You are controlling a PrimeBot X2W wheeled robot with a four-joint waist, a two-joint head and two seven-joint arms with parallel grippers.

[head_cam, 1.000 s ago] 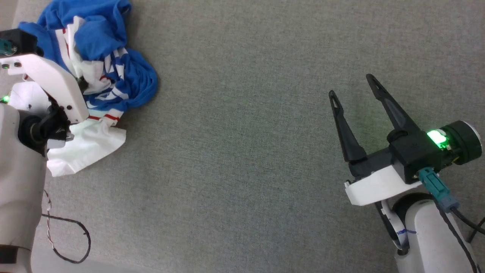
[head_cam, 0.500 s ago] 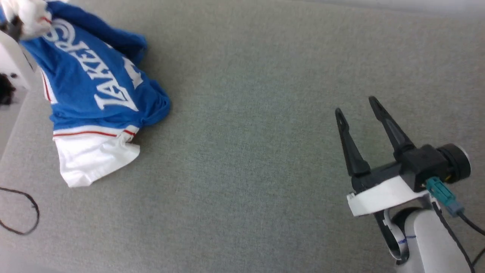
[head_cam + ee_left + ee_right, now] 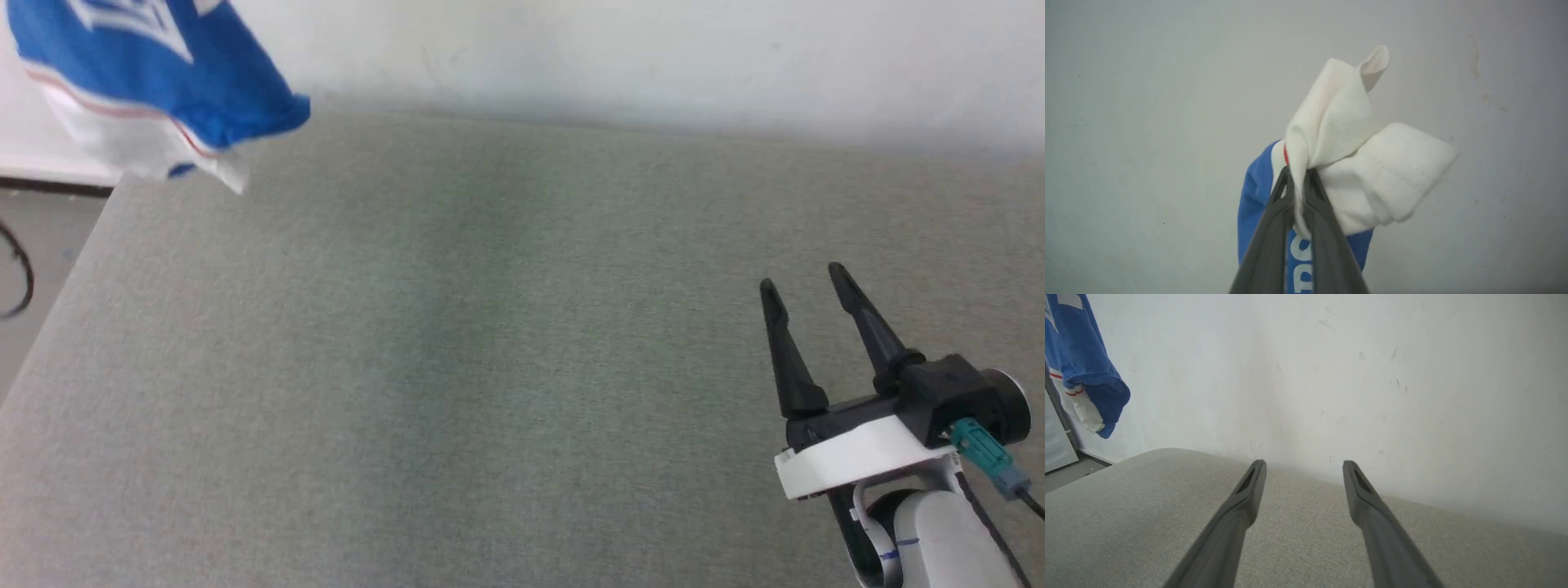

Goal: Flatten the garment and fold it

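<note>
Left gripper [image 3: 1298, 173]: fingers clamped together on the white sleeve [image 3: 1355, 163] of the blue T-shirt [image 3: 163, 82]. T-shirt hangs lengthwise downward, clear of the grey bench [image 3: 490, 367], by its far-left corner. Right gripper [image 3: 802, 279]: fingers apart, empty, low over bench's right side. T-shirt lies up-left of it, well apart; right arm likely must reach across.

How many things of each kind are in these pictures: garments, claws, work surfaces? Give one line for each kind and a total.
1 garment
2 claws: left claw shut on the garment, right claw open
1 grey surface
Total: 4
</note>
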